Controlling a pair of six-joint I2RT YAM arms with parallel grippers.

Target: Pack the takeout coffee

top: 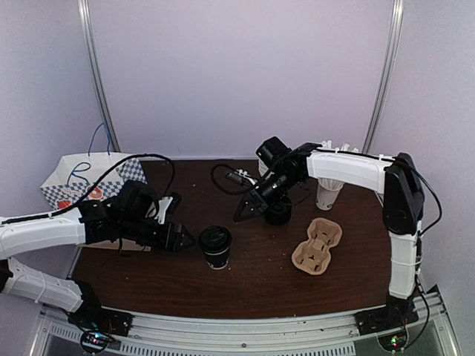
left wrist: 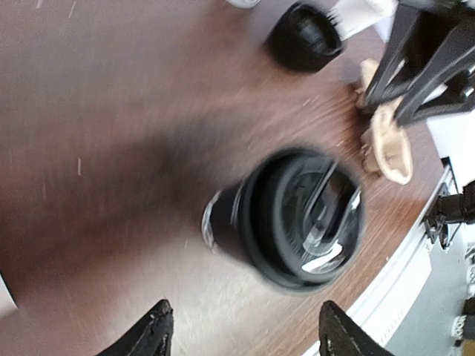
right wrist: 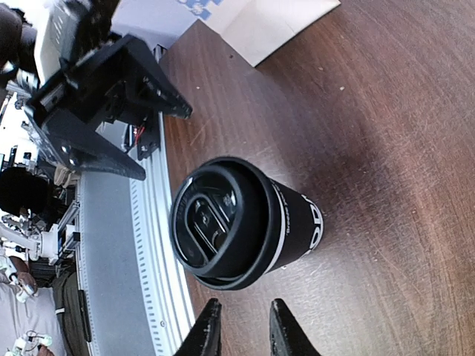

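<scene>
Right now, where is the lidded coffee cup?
In the top view the coffee cup stands front-centre, just right of the left gripper, left of the cardboard carrier.

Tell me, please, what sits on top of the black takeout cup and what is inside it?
A black plastic sip lid sits on the takeout cup, closing its mouth. Because the lid covers it, whatever is inside cannot be seen.

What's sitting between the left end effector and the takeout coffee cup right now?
Nothing: just bare table separates the left end effector from the coffee cup, clearest in the left wrist view.
</scene>
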